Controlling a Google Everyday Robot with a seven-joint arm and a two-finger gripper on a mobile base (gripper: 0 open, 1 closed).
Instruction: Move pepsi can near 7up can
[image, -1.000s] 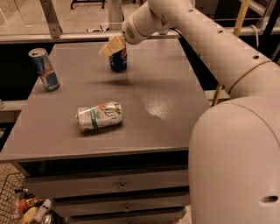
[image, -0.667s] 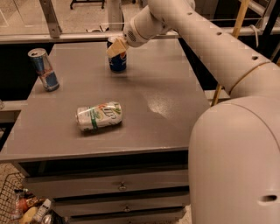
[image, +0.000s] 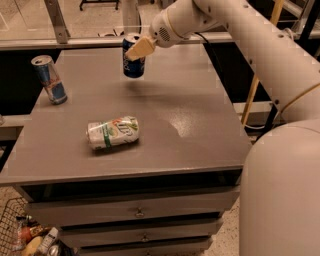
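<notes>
"The pepsi can (image: 133, 67) — where is it in the camera view?"

"At the far side of the grey table (image: 200, 125). It is upright and seems a little off the surface, with its shadow on the tabletop just below it."

"And the gripper (image: 135, 52)?"

"Right at the can, at the end of the white arm (image: 240, 30) that reaches in from the right. It is closed on the pepsi can. One tan finger (image: 141, 47) lies across the can's upper front, and the other is hidden behind it."

"The 7up can (image: 113, 132)?"

"On its side in the near-left part of the table, well apart from the pepsi can and nearer the camera. Its body looks dented."

"Anything else on top?"

"A slim blue-and-silver can (image: 49, 79) stands upright by the left edge — apart from both others. Below the tabletop are drawers (image: 135, 212), and a wire basket (image: 12, 220) with odds and ends sits on the floor at the lower left."
</notes>
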